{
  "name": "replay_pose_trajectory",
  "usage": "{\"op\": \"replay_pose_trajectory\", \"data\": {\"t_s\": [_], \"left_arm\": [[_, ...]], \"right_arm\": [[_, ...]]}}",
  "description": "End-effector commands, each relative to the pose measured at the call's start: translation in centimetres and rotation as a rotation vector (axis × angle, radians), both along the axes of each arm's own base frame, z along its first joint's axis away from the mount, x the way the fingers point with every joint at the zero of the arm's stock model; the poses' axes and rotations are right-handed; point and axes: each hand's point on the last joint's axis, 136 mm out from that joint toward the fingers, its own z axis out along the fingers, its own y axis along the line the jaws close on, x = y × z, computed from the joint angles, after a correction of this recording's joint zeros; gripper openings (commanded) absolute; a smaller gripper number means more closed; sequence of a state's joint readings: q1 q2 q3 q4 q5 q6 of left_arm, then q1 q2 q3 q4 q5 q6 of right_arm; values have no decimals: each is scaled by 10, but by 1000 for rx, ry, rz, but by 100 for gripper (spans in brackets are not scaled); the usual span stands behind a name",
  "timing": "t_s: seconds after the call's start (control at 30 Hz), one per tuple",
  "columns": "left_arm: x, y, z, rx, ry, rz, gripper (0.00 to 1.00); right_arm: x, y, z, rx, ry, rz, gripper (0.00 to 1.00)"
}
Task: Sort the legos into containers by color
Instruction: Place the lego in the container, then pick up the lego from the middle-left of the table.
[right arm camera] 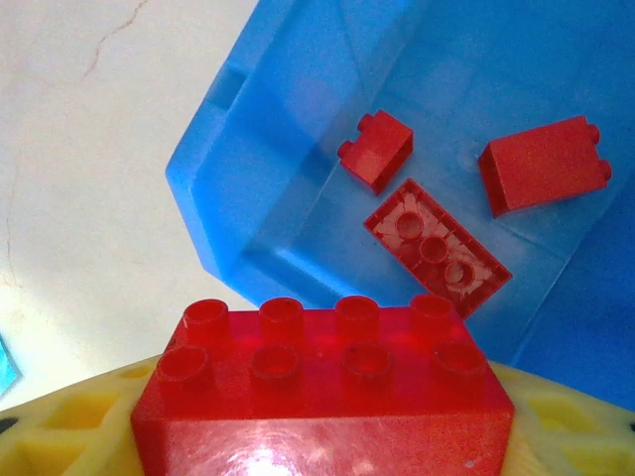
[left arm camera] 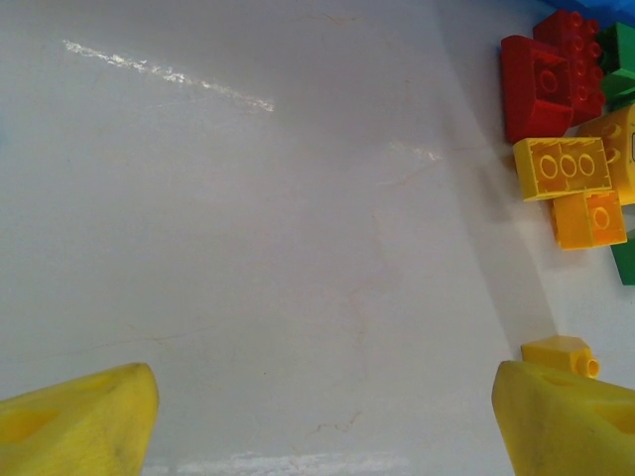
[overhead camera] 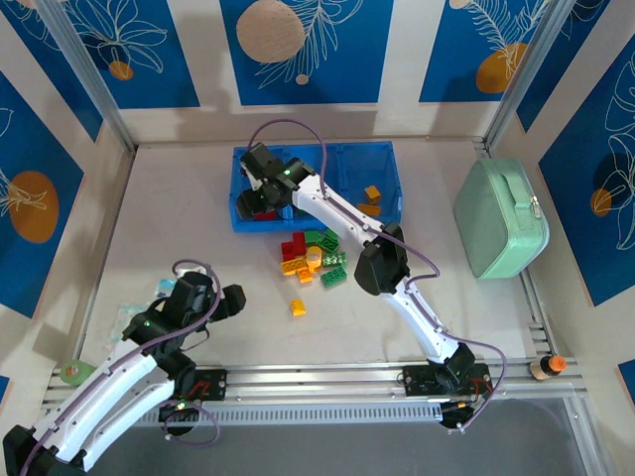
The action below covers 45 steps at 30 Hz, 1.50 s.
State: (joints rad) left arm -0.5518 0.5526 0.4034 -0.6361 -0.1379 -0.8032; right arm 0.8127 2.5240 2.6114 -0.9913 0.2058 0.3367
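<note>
We find the right hand (right arm camera: 322, 446) clamped on a red brick (right arm camera: 327, 382) over the blue tray (right arm camera: 248, 198), whose left compartment contains three red bricks (right arm camera: 541, 164). The left hand (left arm camera: 322, 416) hangs with fingers apart over the tabletop (left arm camera: 248, 228), near the loose bricks (left arm camera: 566, 169).

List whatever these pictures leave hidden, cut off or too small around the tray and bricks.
- Top view: the right hand covers the left compartment of the translucent blue plastic tray; its contents are hidden there.
- Right wrist view: the gripped red eight-stud plastic brick hides the tray floor beneath; the bottom edge cuts it.
- Left wrist view: green plastic bricks are cut by the right edge; a small yellow plastic brick is partly behind a yellow finger.
</note>
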Motion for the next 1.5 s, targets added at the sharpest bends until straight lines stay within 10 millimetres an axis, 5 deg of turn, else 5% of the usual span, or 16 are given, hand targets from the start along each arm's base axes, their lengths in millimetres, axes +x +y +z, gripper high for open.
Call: {"op": "replay_pose_trajectory", "data": {"t_s": [0.0,0.2,0.4,0.57,0.73,1.0,1.2,1.47], "left_arm": [[1,-5,6,-19,-12,-27,87],[2,-14,19,6,-40,-107,86],[5,-40,21,46,-18,-236,86],[12,-63,20,86,-26,-303,86],[16,-92,17,78,-16,-386,86],[1,-144,-3,167,65,-575,80],[-3,-167,-34,208,177,-587,71],[2,-175,-56,255,261,-543,59]], "right_arm": [[13,-1,-10,-14,-23,-19,47],[29,-9,25,-4,-130,-109,80],[16,-30,88,39,-177,-165,84],[-14,-63,114,27,-193,-172,85],[-43,-117,101,28,-166,-237,89],[-79,-205,35,16,-17,-410,89],[-96,-238,14,30,26,-492,89],[-109,-273,7,45,31,-553,89]]}}
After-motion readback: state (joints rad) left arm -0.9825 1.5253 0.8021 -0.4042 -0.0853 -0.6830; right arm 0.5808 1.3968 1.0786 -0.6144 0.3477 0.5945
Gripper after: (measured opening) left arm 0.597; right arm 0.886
